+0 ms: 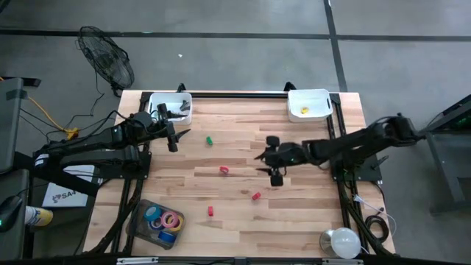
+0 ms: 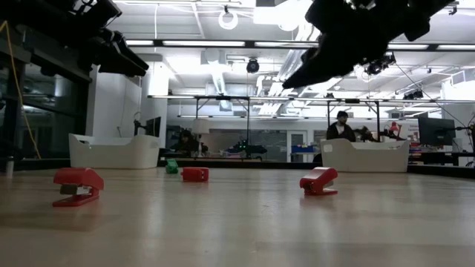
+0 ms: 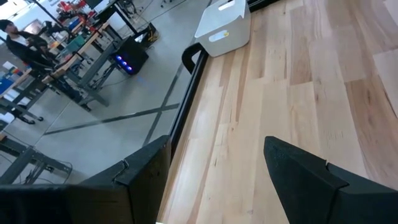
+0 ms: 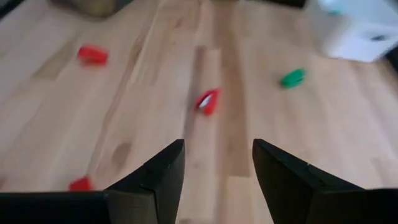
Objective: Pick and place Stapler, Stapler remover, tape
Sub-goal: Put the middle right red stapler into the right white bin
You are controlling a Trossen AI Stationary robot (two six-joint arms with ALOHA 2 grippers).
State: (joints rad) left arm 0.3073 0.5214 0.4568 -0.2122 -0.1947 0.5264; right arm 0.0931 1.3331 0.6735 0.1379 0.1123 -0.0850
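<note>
Three small red stapler-like pieces lie on the wooden table: one (image 1: 224,170) (image 4: 208,101) near the middle, one (image 1: 256,196) (image 2: 319,180) nearer the front, one (image 1: 210,211) (image 2: 78,185) nearest the front edge. A small green piece (image 1: 209,140) (image 4: 292,78) lies farther back. Tape rolls (image 1: 168,221) sit in a clear tray (image 1: 144,213) at the near left. My right gripper (image 1: 260,163) (image 4: 217,168) hangs open above the table, right of the middle red piece, nothing between its fingers. My left gripper (image 1: 179,135) (image 3: 217,168) waits open by the far-left bin.
A white bin (image 1: 171,107) stands at the far left corner. Another white bin (image 1: 309,103), holding something yellow, stands at the far right. A white lamp-like object (image 1: 340,241) sits at the near right corner. Bare wood lies between the pieces.
</note>
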